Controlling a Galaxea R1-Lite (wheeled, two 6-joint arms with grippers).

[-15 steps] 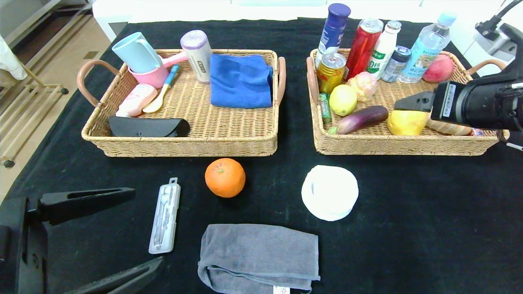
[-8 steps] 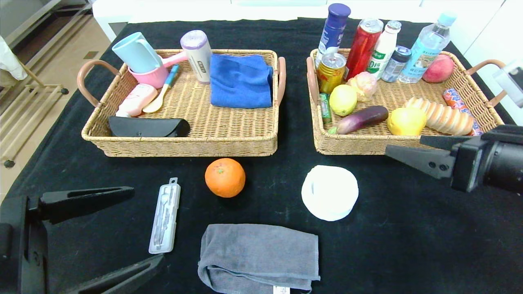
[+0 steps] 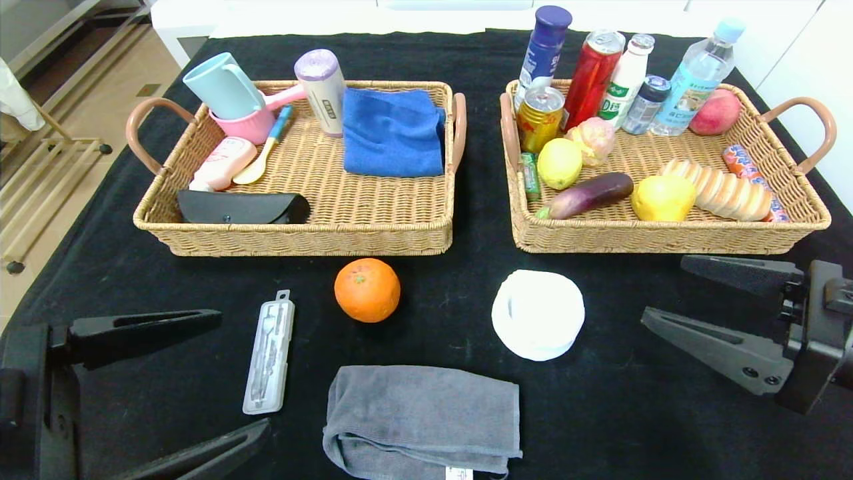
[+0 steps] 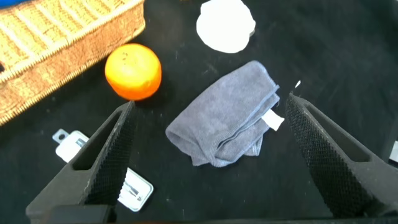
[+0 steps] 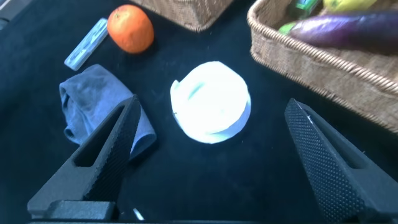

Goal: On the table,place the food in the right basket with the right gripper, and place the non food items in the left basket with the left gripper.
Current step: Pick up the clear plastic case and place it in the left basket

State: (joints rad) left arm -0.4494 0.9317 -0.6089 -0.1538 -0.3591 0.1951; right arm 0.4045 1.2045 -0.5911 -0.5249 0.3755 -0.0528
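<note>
**Four items on the cloth, two foods binned**

You've got 2 baskets on the table. Right basket holds 1 pear and 1 bread loaf. Out front on the cloth: 1 orange, 1 tool case, 1 grey towel, 1 white roll. Left gripper sits near-left, fingers wide, empty. Right gripper is low, right of the roll, fingers wide, empty.

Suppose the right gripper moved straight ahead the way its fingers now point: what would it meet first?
Most likely the white roll. The right gripper is open, low over the table, pointing toward the robot's left. In the right wrist view the roll sits between the fingers, though height is uncertain.
</note>
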